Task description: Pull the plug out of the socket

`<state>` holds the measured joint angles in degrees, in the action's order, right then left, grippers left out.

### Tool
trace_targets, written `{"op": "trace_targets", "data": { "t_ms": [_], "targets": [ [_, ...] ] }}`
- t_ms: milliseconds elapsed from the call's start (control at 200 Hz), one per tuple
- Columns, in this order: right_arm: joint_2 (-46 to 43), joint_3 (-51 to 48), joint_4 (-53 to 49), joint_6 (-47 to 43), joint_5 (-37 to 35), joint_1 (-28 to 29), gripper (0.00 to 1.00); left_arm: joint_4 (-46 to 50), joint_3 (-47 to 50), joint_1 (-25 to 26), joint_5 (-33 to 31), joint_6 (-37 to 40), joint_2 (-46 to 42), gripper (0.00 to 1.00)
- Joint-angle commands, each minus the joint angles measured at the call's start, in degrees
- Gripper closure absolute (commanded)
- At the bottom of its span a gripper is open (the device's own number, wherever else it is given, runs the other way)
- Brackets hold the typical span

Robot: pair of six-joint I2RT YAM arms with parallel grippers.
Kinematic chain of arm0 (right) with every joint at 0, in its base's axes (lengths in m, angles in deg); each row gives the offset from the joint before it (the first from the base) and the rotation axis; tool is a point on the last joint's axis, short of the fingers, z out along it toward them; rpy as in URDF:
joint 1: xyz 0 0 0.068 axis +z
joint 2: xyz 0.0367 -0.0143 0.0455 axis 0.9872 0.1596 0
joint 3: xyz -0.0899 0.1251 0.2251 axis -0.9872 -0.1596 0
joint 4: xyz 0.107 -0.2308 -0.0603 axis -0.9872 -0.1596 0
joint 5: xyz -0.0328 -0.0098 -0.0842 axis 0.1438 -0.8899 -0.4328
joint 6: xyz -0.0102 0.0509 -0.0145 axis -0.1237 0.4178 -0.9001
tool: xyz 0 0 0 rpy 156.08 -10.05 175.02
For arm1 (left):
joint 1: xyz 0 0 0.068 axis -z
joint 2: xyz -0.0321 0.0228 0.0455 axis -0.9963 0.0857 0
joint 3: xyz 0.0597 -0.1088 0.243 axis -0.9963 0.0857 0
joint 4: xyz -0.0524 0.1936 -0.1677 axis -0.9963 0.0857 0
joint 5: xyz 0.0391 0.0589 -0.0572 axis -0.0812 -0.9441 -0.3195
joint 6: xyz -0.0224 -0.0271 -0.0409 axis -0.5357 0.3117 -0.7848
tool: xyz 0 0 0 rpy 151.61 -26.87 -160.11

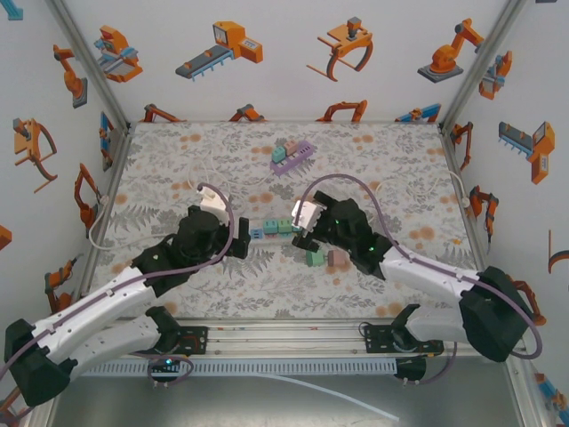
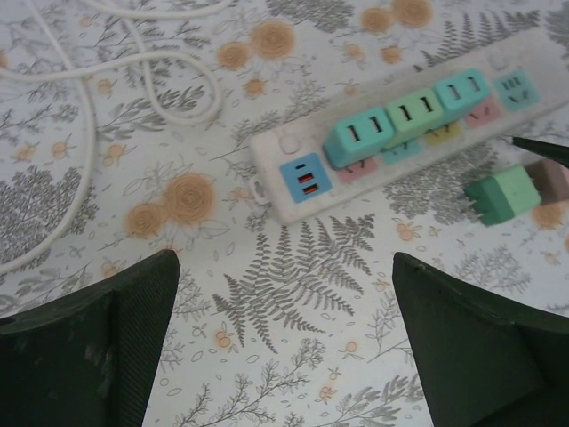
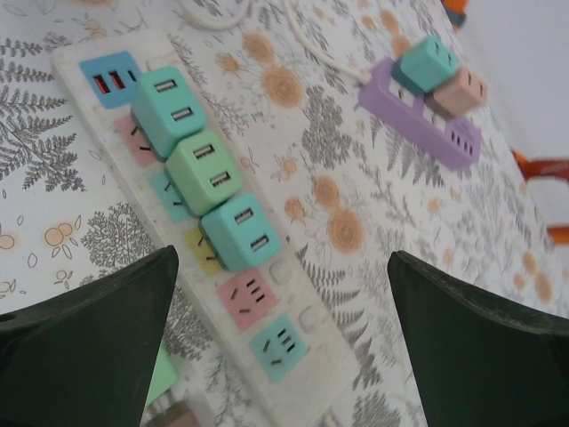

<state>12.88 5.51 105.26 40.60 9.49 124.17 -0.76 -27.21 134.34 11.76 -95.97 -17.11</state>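
The left gripper point(image 1: 247, 242) is released, its two dark fingers point(image 2: 98, 347) spread wide with nothing but the flowered table point(image 2: 293, 285) between them. Off to its left, a white cable point(image 2: 133, 84) loops over the cloth.

Ahead of its fingertips and a little to the right lies the white power strip point(image 2: 268, 165). It slants away and neither finger touches it. The end nearest this gripper carries a blue USB panel point(image 2: 305, 178). Beyond that, three plugs sit seated side by side in the sockets: the near teal plug point(image 2: 360, 136), the green plug point(image 2: 413, 111) and the far teal plug point(image 2: 462, 89).

To the right of the strip, a loose green plug point(image 2: 500, 196) lies on its side on the table. A loose pinkish plug point(image 2: 551, 182) lies just beside it.

The right gripper point(image 1: 300, 238) faces the strip from the other end. It is also let go, its fingers point(image 3: 480, 347) set wide apart and grasping nothing. The strip's empty pink and teal sockets lie between the fingers, and the three seated plugs run away ahead and to the left.

Well ahead of this gripper, to its right, a purple strip point(image 3: 444, 142) lies apart from the white one. It holds a teal cube point(image 3: 427, 62) and a pink cube point(image 3: 458, 93).
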Motion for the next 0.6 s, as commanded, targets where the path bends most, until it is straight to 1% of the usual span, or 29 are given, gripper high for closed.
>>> {"op": "trace_targets", "data": {
  "t_ms": [0,100,185,235,295,345,496,596],
  "targets": [
    [3.0,6.6,-7.7,-9.9,8.7,-2.0,0.1,-0.2,1.1,-2.0,-2.1,-3.0,0.7,0.03],
    [7.1,11.3,-12.3,-11.3,14.2,-4.7,0.1,-2.2,2.0,-4.2,0.3,-3.4,1.4,0.03],
    [10.9,15.7,-16.3,-11.4,19.4,-7.5,0.1,-2.8,2.1,-5.4,0.1,-4.0,3.0,0.03],
    [12.8,18.0,-18.3,-11.3,21.0,-8.6,0.11,-2.8,1.7,-6.5,0.7,-4.2,4.5,0.03],
    [15.3,20.5,-20.7,-12.0,23.3,-9.7,0.12,-3.0,1.0,-7.7,1.9,-4.6,6.3,0.0],
    [17.1,22.2,-22.8,-12.9,25.2,-10.2,0.13,-3.5,0.5,-8.8,3.2,-5.0,8.0,0.02],
    [21.4,25.9,-27.9,-15.4,27.9,-10.9,0.17,-5.9,-0.8,-11.6,7.5,-6.1,12.9,0.06],
    [23.3,27.4,-30.3,-16.6,29.4,-11.3,0.19,-7.2,-2.0,-12.3,9.3,-6.6,16.1,0.09]
  ]
}}
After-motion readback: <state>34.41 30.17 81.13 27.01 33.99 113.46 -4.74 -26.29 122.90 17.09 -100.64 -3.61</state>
